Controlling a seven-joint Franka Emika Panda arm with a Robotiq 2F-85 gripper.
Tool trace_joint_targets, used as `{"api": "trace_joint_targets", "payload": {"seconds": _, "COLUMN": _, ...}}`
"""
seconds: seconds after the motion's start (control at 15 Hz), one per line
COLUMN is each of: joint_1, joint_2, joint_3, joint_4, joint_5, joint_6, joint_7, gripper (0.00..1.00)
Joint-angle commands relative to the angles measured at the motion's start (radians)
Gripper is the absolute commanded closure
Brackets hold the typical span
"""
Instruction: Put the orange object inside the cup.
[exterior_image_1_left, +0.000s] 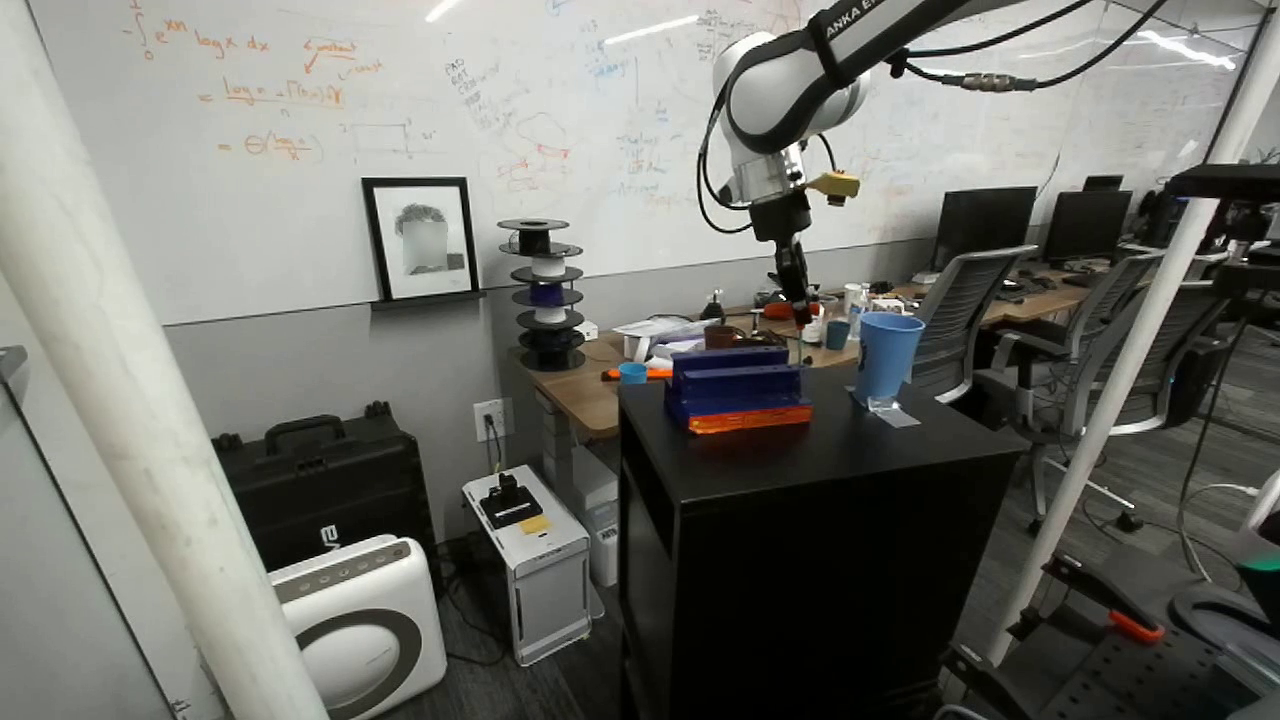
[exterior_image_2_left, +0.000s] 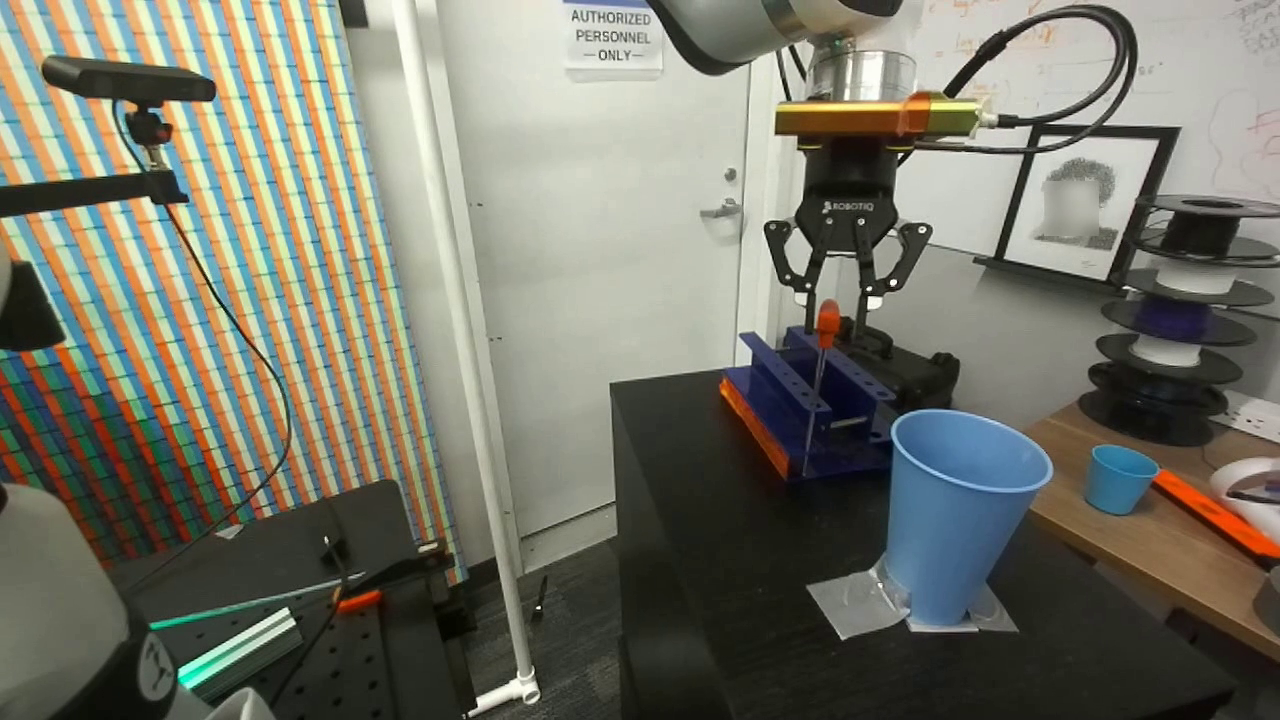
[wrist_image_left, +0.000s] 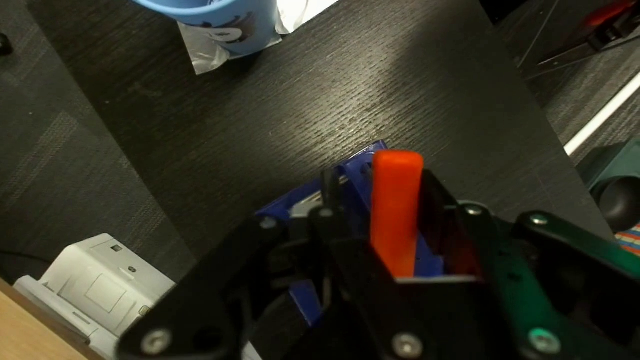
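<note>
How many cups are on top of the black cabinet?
1: the light-blue cup, standing apart from the blue holder, tape at its base. A tiny one could hide behind that holder. The small blue cup is on the wooden desk.

Door sign (exterior_image_2_left: 613, 40) w/ "AUTHORIZED PERSONNEL ONLY", gripper (exterior_image_2_left: 836, 318) w/ "ROBOTIQ", arm (exterior_image_1_left: 800, 80) w/ cut-off "ANKA E", whiteboard (exterior_image_1_left: 620, 130) eqn. w/ "log x dx"

Upper left in an exterior view, the backdrop (exterior_image_2_left: 280, 200) is striped orange, cream and blue; light blue is seen on the cup (exterior_image_2_left: 960, 540), lower right, orange on the tool handle (exterior_image_2_left: 828, 325), centre-right.
</note>
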Motion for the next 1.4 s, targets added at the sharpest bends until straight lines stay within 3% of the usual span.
{"api": "trace_joint_targets", "payload": {"seconds": 0.0, "joint_1": -0.003, "joint_2": -0.003, "joint_3": 0.01, "joint_4": 0.028, "joint_5": -0.001, "joint_6": -0.031, "joint_7": -0.018, "gripper": 0.89}}
{"api": "trace_joint_targets", "payload": {"seconds": 0.13, "joint_1": 0.003, "joint_2": -0.024, "joint_3": 0.011, "joint_4": 0.014, "joint_5": -0.004, "joint_6": -0.028, "joint_7": 0.005, "gripper": 0.94}}
{"api": "trace_joint_targets", "payload": {"seconds": 0.2, "joint_1": 0.004, "joint_2": -0.041, "joint_3": 0.012, "joint_4": 0.004, "joint_5": -0.004, "joint_6": -0.022, "joint_7": 0.01, "gripper": 0.89}}
{"api": "trace_joint_targets", "payload": {"seconds": 0.8, "joint_1": 0.02, "joint_2": -0.258, "joint_3": 0.037, "joint_4": -0.071, "joint_5": 0.008, "joint_6": -0.024, "joint_7": 0.044, "gripper": 0.89}}
{"api": "trace_joint_targets", "payload": {"seconds": 1.33, "joint_1": -0.007, "joint_2": -0.452, "joint_3": -0.017, "joint_4": -0.16, "joint_5": -0.012, "joint_6": -0.088, "joint_7": 0.238, "gripper": 0.89}}
